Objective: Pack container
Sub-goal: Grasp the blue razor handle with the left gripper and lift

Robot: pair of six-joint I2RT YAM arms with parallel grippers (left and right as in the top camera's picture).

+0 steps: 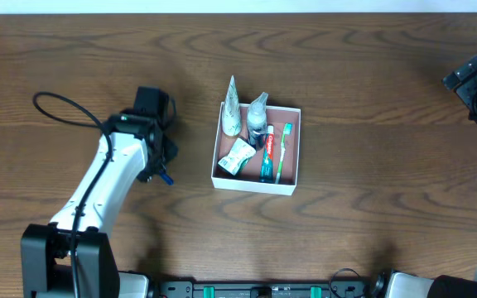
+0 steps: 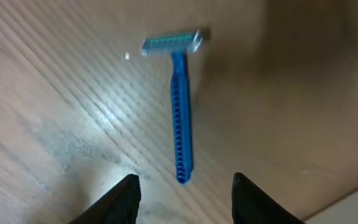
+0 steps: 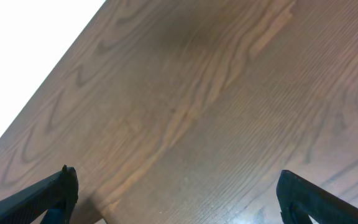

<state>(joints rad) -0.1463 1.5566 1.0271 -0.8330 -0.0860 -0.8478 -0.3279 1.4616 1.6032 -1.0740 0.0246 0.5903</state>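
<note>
Fingers of left arm part-open, empty, over razor; container lies well apart.

Dark brown wood-grain table, bright white strip beyond its far edge

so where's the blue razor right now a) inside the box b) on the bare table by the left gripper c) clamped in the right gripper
b, the razor lies flat on the table just ahead of the left gripper, whose fingers stand apart, not touching it.
</note>
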